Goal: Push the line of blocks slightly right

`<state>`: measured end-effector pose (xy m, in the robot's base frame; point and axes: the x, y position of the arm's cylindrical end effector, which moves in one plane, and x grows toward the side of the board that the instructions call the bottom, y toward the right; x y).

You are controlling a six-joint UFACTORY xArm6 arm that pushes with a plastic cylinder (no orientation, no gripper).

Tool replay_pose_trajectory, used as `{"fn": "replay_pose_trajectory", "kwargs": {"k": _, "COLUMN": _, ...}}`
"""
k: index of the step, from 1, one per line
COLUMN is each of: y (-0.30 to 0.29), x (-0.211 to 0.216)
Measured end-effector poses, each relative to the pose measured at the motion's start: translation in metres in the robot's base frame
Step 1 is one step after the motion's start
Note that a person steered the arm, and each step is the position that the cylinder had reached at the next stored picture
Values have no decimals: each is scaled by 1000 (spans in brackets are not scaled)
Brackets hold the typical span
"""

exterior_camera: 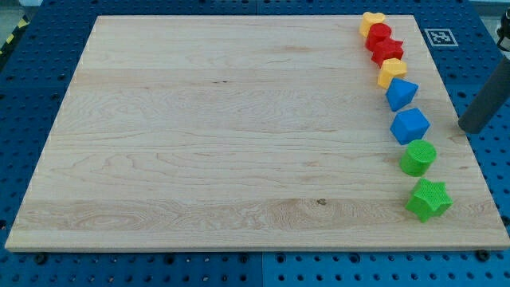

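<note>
My tip [463, 127] touches nothing, right of blue cube [409, 125]

The light wooden board [239, 135] rests on a blue perforated bench [32, 88]. Along its right side lies a line of blocks: yellow heart [371, 22], red round block [380, 35], red star [388, 51], yellow block [391, 72], blue triangular block [401, 94], blue cube [409, 125], green cylinder [418, 157], green star [429, 199].

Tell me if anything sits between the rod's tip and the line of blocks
Nothing visible does. My tip stands at the view's right of the line, with bare board between it and the nearest block, the blue cube-like block. But it is on the right side, so pushing the line right means going round it first.
</note>
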<state>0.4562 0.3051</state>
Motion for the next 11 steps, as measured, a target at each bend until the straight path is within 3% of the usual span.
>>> {"fn": "replay_pose_trajectory", "kwargs": {"k": 3, "y": 0, "x": -22}}
{"fn": "replay_pose_trajectory", "kwargs": {"k": 4, "y": 5, "x": -55}}
{"fn": "replay_pose_trajectory", "kwargs": {"k": 7, "y": 5, "x": -264}}
{"fn": "replay_pose_trajectory", "kwargs": {"k": 8, "y": -2, "x": -265}}
{"fn": "replay_pose_trajectory", "kwargs": {"k": 11, "y": -102, "x": -264}}
